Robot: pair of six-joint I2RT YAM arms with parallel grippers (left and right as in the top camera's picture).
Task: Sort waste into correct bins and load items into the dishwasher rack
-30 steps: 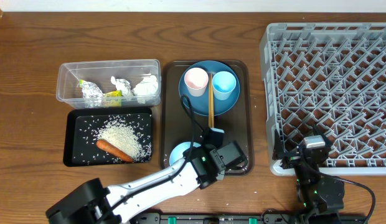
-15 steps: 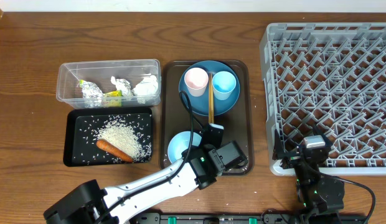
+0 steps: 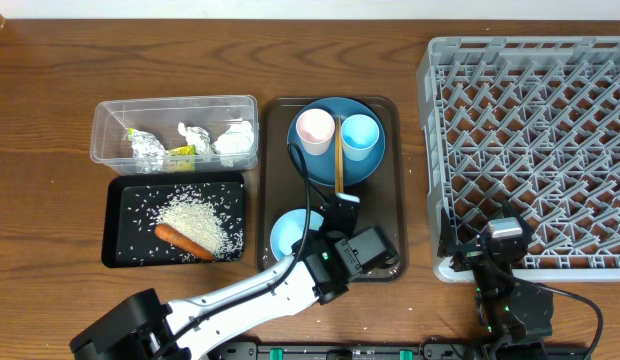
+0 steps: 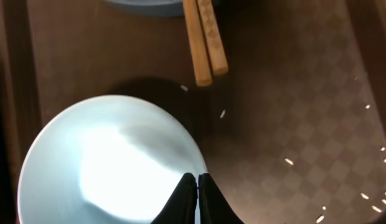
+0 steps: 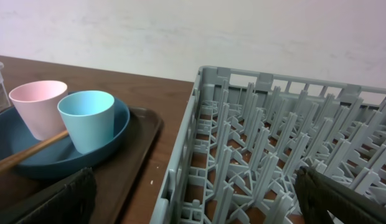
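Open tray (image 4: 292, 93) floor right of bowl (image 4: 106, 162), chopsticks (image 4: 204, 43) just beyond it, rack (image 3: 530, 130) wall well right

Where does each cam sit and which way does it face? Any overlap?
Overhead: above the table, looking straight down on the brown tray and dishwasher rack; left arm and right arm enter at the bottom edge.
Left wrist: on the left arm, looking down at the pale bowl and chopsticks; left gripper jaws closed on the bowl's rim.
Right wrist: low by the rack's corner, facing across it toward the wall, past the pink cup and blue cup; right gripper jaws open at the bottom corners.
Shared: both wrist views catch the chopsticks.
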